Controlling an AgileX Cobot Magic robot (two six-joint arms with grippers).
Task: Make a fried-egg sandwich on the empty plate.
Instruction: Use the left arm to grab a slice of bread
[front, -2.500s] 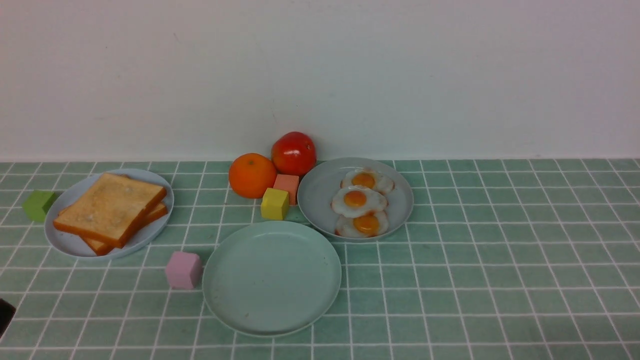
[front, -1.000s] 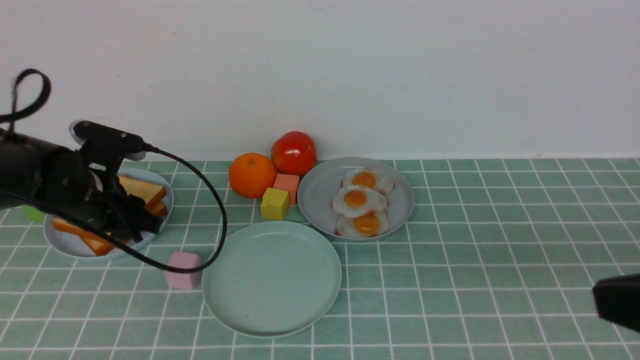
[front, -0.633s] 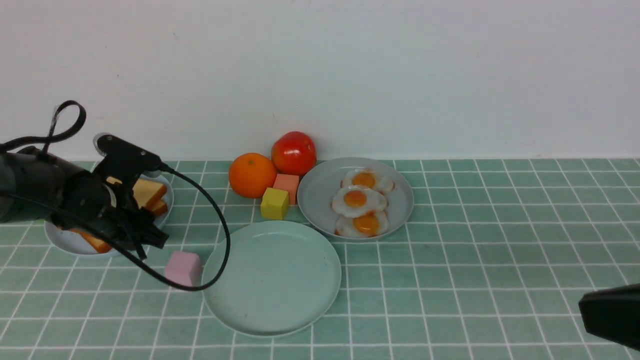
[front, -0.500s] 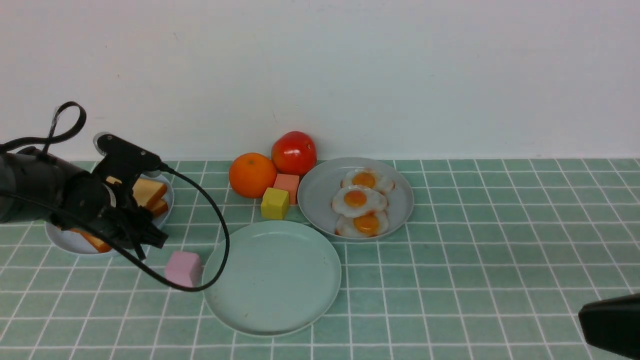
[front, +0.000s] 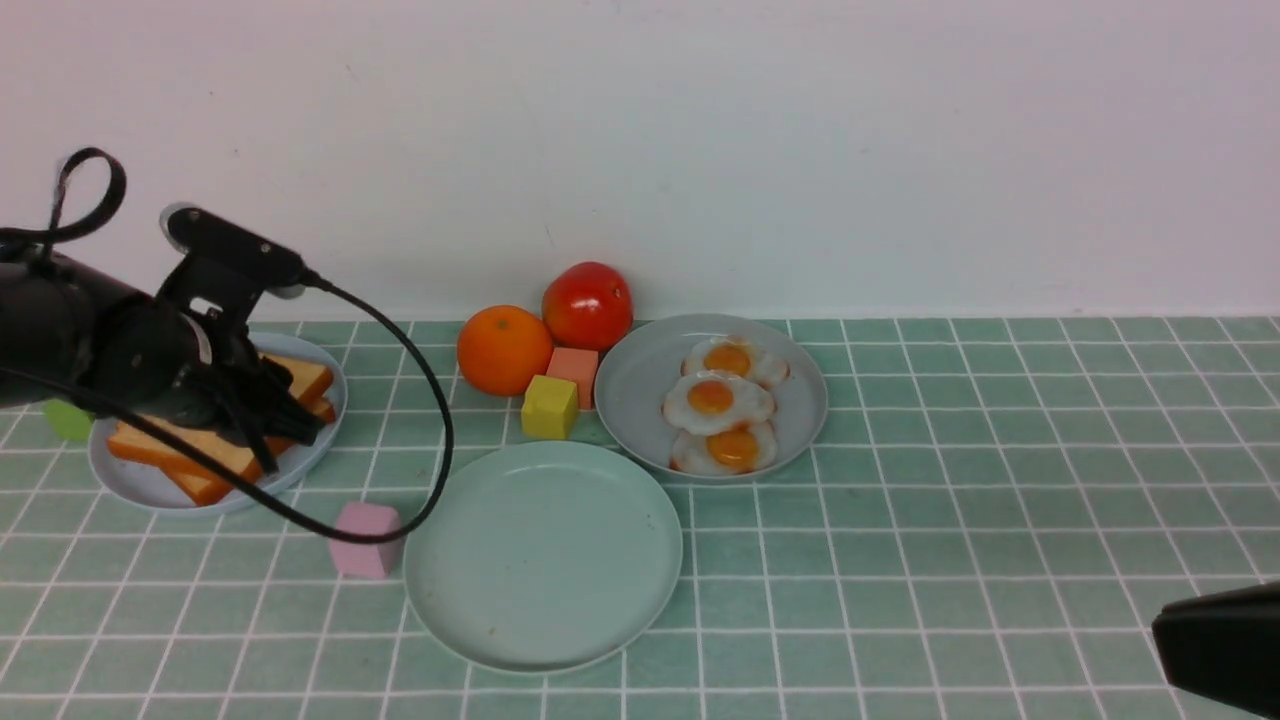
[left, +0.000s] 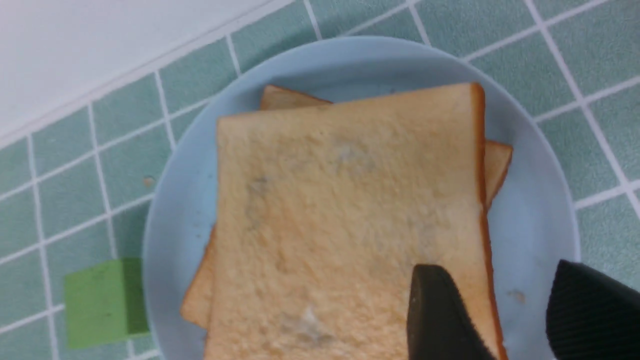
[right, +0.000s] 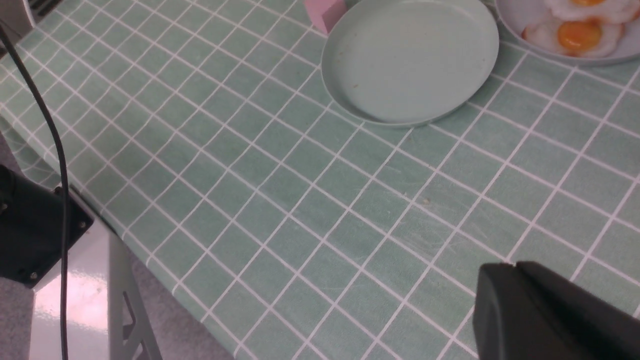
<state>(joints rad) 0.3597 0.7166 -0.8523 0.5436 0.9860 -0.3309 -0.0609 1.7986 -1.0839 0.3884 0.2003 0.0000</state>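
Two stacked toast slices (front: 150, 442) (left: 345, 215) lie on a light blue plate (front: 150, 487) (left: 530, 240) at the far left. My left gripper (front: 290, 425) (left: 510, 300) hovers open at the stack's right side, one finger (left: 440, 310) over the top slice and the other over bare plate. The toast edge lies between them, ungripped. The empty plate (front: 545, 555) (right: 410, 60), mint green, sits centre front. Three fried eggs (front: 712, 398) (right: 580, 35) rest on a grey plate (front: 640, 390) (right: 520, 15). My right gripper (front: 1215, 645) (right: 515, 270) is shut and holds nothing, well above the table at the front right.
An orange (front: 505, 350), a tomato (front: 588, 305), a yellow cube (front: 549, 408) and a salmon cube (front: 574, 366) stand behind the mint plate. A pink cube (front: 367, 540) touches its left rim. A green cube (front: 68, 420) (left: 100, 302) sits left of the toast plate. The left arm's cable (front: 430, 440) droops near the pink cube.
The left gripper dipped toward the pink cube half a second ago, then came back up and left over the toast stack. The right gripper rose into view earlier and has hardly moved since.
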